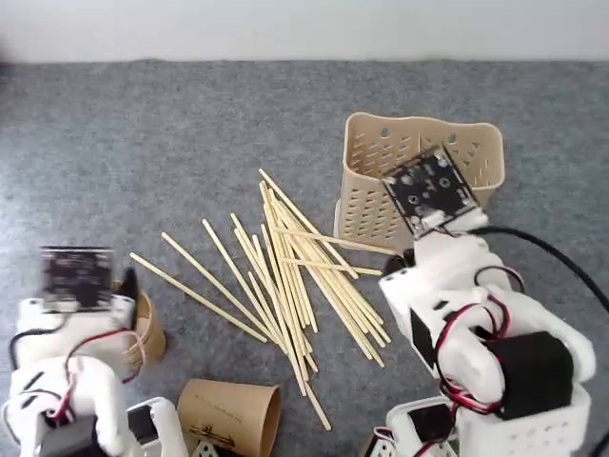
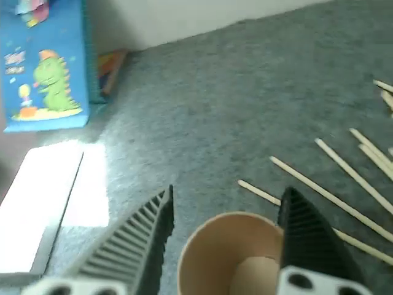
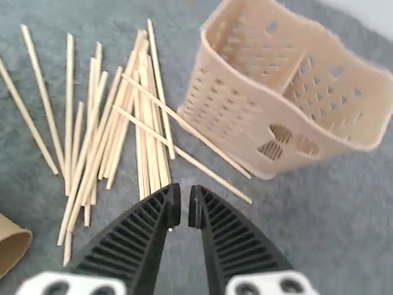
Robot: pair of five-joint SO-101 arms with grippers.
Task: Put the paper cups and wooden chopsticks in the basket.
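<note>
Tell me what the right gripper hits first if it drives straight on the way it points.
Most likely the chopsticks lying just ahead of the right gripper, the loose ones slanting toward the basket. Depth is unclear, so it may touch the grey mat first.

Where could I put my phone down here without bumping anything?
The widest bare patch is the grey mat left of the basket, beyond the chopsticks. The middle is crowded with sticks, and the near edge with paper cups.

Chopsticks [image 1: 285,276] strewn beside upright beige basket [image 1: 366,205]; paper cup [image 1: 228,414] tipped, other cup [image 1: 149,328] nearby.
</note>
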